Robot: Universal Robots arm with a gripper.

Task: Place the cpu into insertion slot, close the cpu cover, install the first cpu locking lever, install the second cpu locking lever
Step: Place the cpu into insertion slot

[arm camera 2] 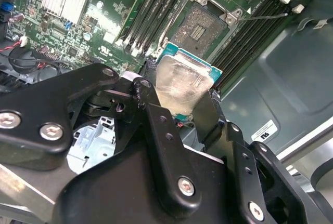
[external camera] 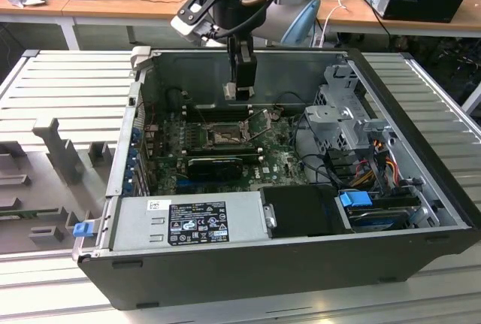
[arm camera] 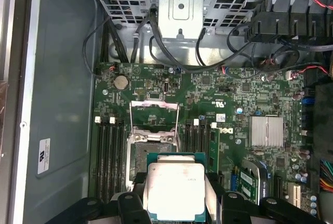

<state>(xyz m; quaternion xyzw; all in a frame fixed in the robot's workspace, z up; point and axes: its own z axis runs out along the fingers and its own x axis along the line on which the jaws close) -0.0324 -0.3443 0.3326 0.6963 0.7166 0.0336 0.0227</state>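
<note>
two jaws hold cpu [arm camera 2: 183, 84] near insertion slot [arm camera 2: 204, 25].

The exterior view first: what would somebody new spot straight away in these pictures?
Probably the big open computer case lying on its side, with its green board on show. Then the black gripper hanging down into it, shut on the shiny silver cpu. In the first wrist view the cpu hovers over the board, right beside the uncovered insertion slot.
</note>
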